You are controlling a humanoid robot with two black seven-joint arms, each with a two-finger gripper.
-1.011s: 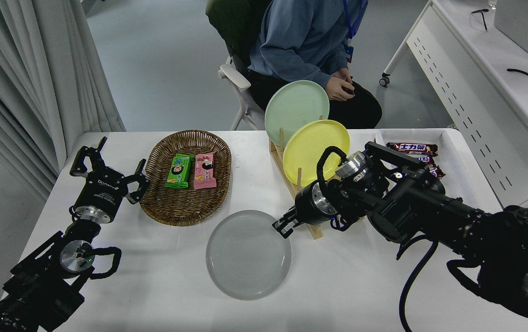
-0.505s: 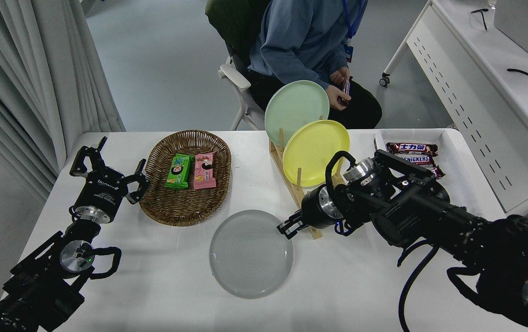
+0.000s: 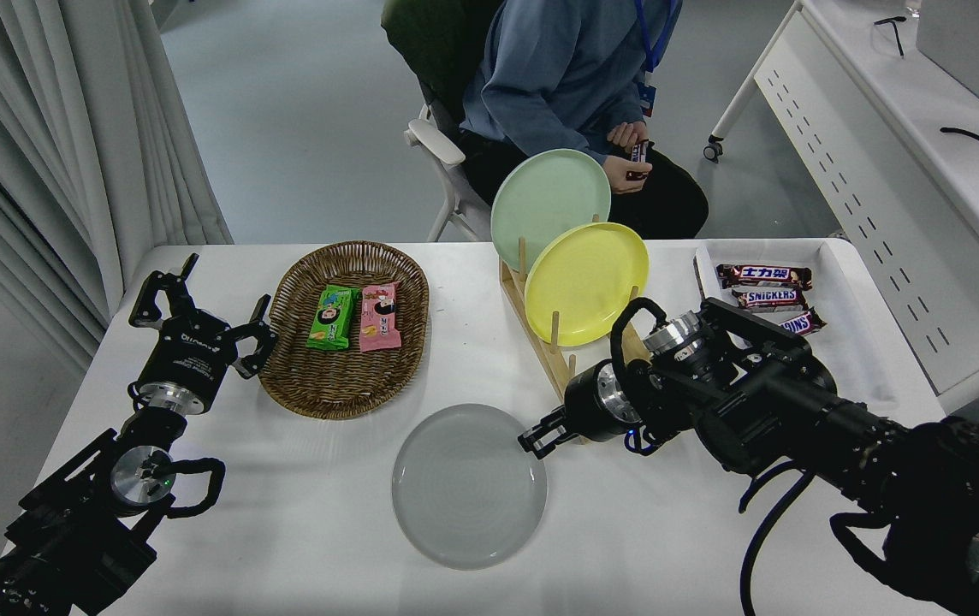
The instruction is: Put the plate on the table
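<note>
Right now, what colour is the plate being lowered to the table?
Pale grey plate; head view shows it.

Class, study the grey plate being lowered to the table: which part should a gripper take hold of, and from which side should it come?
Grip the thin raised rim at the right edge of the plate, coming in low from the right, where the right gripper already is. The right gripper is lowering the plate to the table, holding the rim in a pinch, one finger above and one beneath.

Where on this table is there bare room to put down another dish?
Bare: the near strip of table left of the grey plate, and the patch between wicker basket and wooden rack. Crowded: the right side, with the right hand and candy tray.
</note>
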